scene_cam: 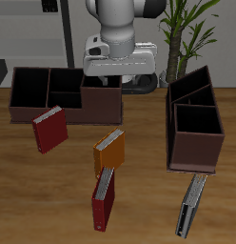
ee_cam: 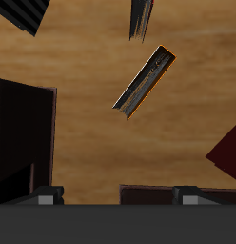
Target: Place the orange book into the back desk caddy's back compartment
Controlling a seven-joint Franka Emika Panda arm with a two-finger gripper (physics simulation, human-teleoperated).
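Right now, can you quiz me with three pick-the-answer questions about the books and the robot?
1. Where is the orange book?
A. inside the long box
B. in the tool
C. on the table

2. How many dark red books are there?
A. two
B. one
C. four

3. What is the tool doing?
A. holding a red book
B. open, holding nothing
C. holding the orange book

Answers:
1 C: the orange book sits on the table, in front of the long box.
2 A: one red book is near the long box, the other red book is nearer the table's front edge.
3 B: the tool has its fingers wide apart with nothing between them.
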